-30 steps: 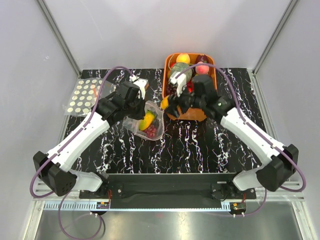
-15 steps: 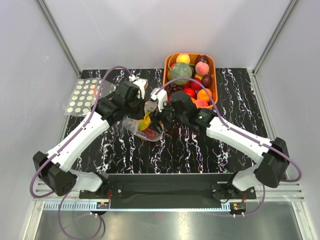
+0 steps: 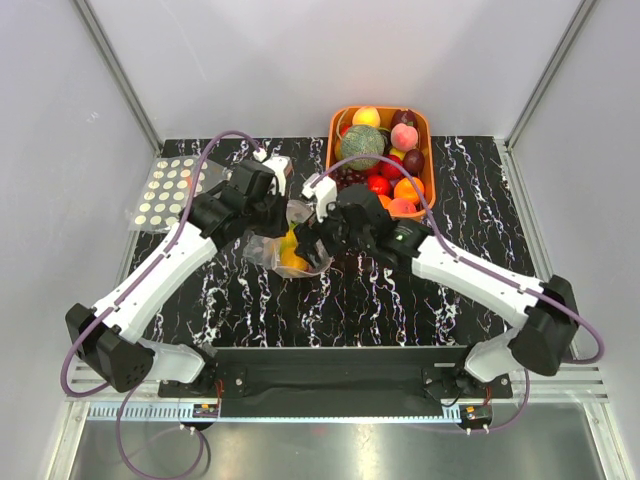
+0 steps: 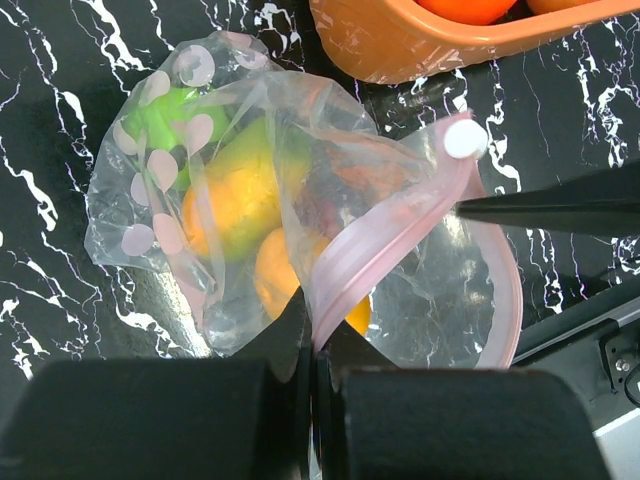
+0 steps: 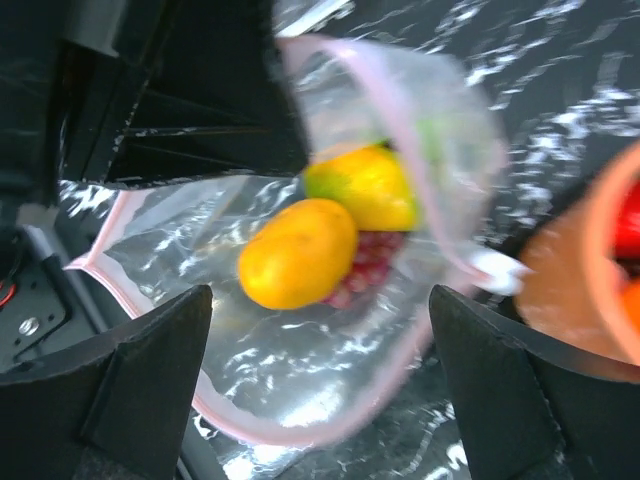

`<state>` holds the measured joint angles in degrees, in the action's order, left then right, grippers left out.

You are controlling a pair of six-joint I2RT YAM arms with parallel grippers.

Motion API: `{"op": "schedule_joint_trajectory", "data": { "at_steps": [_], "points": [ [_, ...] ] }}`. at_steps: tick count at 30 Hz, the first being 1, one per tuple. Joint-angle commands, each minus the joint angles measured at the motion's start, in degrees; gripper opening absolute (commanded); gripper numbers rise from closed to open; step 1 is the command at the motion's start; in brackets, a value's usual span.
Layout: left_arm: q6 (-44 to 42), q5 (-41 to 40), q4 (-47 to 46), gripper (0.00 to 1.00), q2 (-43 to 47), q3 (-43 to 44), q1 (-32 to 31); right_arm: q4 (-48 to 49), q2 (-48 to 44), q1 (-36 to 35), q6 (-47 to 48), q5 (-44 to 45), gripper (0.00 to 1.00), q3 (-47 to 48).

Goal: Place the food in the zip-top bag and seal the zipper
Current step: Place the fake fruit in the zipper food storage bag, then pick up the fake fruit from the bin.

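Top view: black table [image 3: 400, 290] with white marble veins, closed in by plain pale walls [image 3: 300, 60] and slanted metal frame posts [image 3: 115, 70]. Orange basket [image 3: 430, 150] at the far edge, right of middle, holds loose fruit [image 3: 362, 145]. Cream-dotted bag [image 3: 165, 190] lies flat at the far-left corner. Zip-top bag [image 3: 265, 248] sits mid-table, just left of the basket's near end, with a yellow fruit [image 3: 293, 262] inside. Left gripper [image 3: 281, 224] is at the bag's far side, right gripper [image 3: 312, 238] over its right side; both arms meet there.

Left wrist view: left gripper is clamped tight on the pink zipper [image 4: 390, 235], lifting one lip so the mouth gapes. Green fruit [image 4: 175, 112] is at the bag's closed end, orange-yellow pieces nearer the mouth. Marble surface shows all round, basket wall at the top edge.

Right wrist view: right gripper's fingers [image 5: 130, 400] are spread wide, nothing between them, hovering over the open mouth. The yellow fruit lies inside beside a dark red cluster [image 5: 365, 270]. Picture is a bit blurred.
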<state>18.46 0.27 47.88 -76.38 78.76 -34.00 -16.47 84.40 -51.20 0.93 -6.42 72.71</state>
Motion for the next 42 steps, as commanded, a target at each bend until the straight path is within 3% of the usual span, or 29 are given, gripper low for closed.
{"op": "schedule_joint_trajectory", "data": {
  "at_steps": [1,7,11,18,27,42],
  "points": [
    [0.2,1.7,-3.0,0.00,1.1,0.4,0.7,-2.4,-4.7,0.3,-2.0,9.3,0.96,2.6],
    [-0.9,3.4,-4.9,0.00,1.9,-1.6,0.8,-9.1,-4.2,9.3,-3.3,5.6,0.96,6.4],
    [-1.8,4.0,-6.5,0.00,2.5,-2.9,0.8,-9.8,-2.6,21.3,-4.6,3.2,0.96,7.5],
    [-2.7,4.2,-8.2,0.00,3.7,-5.2,0.9,-10.4,6.7,34.6,-8.0,1.7,0.99,17.4],
    [-3.3,3.3,-9.1,0.00,4.8,-6.3,0.8,-14.2,26.5,38.7,-16.0,14.3,1.00,40.5],
    [-3.4,3.8,-9.5,0.00,5.2,-7.0,0.9,-13.1,45.4,40.6,-16.8,18.5,1.00,56.6]
  ]
}}
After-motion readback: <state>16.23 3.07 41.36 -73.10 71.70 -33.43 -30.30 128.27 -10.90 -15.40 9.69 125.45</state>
